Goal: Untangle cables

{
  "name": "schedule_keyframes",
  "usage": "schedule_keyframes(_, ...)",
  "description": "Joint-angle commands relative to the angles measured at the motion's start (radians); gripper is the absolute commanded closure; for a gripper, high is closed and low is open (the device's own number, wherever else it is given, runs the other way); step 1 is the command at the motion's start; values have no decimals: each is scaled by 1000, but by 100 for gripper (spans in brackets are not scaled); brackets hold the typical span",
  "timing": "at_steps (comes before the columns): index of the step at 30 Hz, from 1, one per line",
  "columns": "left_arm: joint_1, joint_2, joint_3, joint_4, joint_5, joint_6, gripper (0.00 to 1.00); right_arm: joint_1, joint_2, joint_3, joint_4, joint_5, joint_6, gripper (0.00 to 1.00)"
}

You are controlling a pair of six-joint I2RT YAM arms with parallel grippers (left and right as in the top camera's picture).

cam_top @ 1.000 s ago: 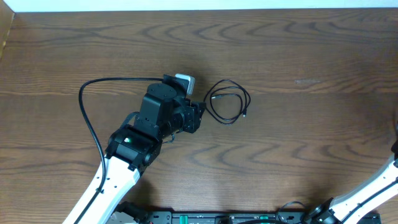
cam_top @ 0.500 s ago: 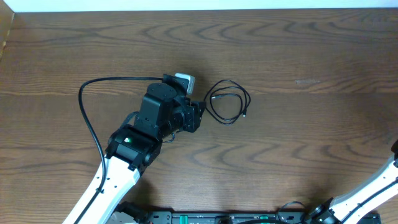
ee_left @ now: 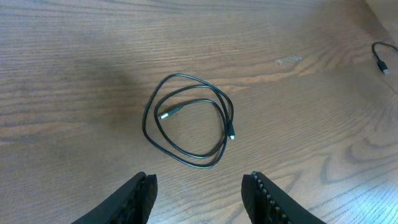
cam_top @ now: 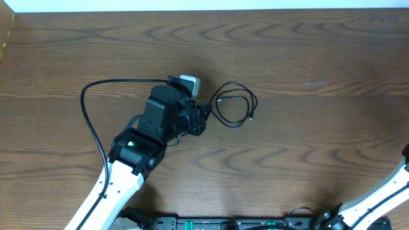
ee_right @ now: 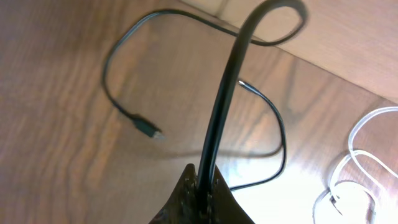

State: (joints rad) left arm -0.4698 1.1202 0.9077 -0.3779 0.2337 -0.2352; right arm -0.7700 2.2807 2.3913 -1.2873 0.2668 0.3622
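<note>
1. Left gripper (ee_left: 199, 180): fingers (ee_left: 142, 190) apart, nothing between them. It sat just short of the coiled black cable (ee_left: 180, 109) and pointed at it without touching.
2. Right gripper (ee_right: 202, 186): fingers together, clamped on a second black cable (ee_right: 217, 112) that rose straight out of the tips. I couldn't see this gripper from overhead.
3. The coiled black cable (cam_top: 230, 98) lay flat on the table (cam_top: 307, 51) in a loose double loop. One plug end was inside the loop and the other was on its side away from the left gripper (cam_top: 206, 118).
4. In the right wrist view, the second black cable looped away from the pinch in wide curves, with one plug end lying free on the wood. I couldn't place it against the coil.
5. The white cable (ee_right: 354, 129) lay in loops beside the second black cable, at the edge of the right wrist view.
6. In the left wrist view, a stray black plug end (ee_left: 382, 64) showed well beyond the coil, near the frame corner.
7. The left arm (cam_top: 137, 150) reached toward the coil from the near-left. Its own thick black cable (cam_top: 84, 102) arced behind it.
8. The right arm (cam_top: 377, 191) was well apart from the coil, at the near-right corner.
</note>
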Motion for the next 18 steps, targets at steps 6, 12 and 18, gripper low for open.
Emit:
schedule_keyframes(6,-3,3,-3,2,-6,6,51,-2,-6,-6,-40,154,142,99)
schedule_keyframes(12,-3,3,-4,3,-7,7,50,-2,-6,-6,-40,153,138,94)
schedule_keyframes(18,-3,3,-4,3,-6,7,50,-3,-6,-6,-36,154,138,81)
